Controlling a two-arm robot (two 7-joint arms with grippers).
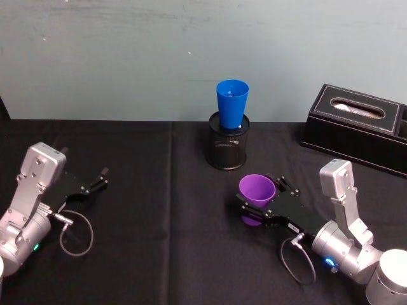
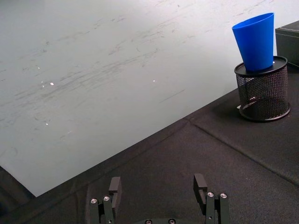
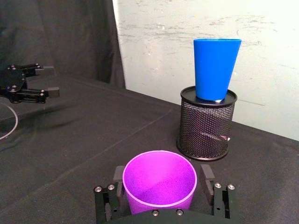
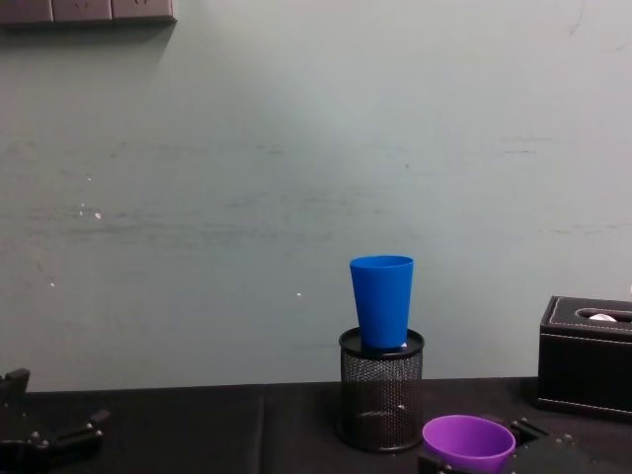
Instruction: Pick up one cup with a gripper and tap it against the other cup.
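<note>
- Right gripper (image 1: 262, 202) is low over the black table (image 1: 159, 254), on the robot's right side, jaws around the purple cup (image 1: 257, 189).
- In the right wrist view the purple cup (image 3: 159, 182) sits upright, mouth up, between the two fingers (image 3: 207, 173) of the right gripper (image 3: 161, 179); fingers are spread open, so it is not clamped on the cup.
- The cup base touches the cloth, not lifted off it.
- Blue cup (image 1: 231, 103) is ahead of the right gripper and a bit to its left, apart from the purple cup, no contact.
- Blue cup stands upright, its narrow end down on the closed top of a black mesh pen holder (image 1: 228, 149), rim well above the holder.
- Chest view: purple cup (image 4: 468, 442) sits lower than the blue cup (image 4: 381, 300) and just right of the pen holder (image 4: 380, 400).
- Black box (image 1: 356, 127) is beyond the right gripper, toward the wall.
- Left gripper (image 1: 100, 178) is far off on the left side of the table, fingers spread, holding nothing.
- Left wrist view: left gripper (image 2: 157, 186) fingers apart over bare cloth, blue cup (image 2: 255, 41) well ahead of it.
</note>
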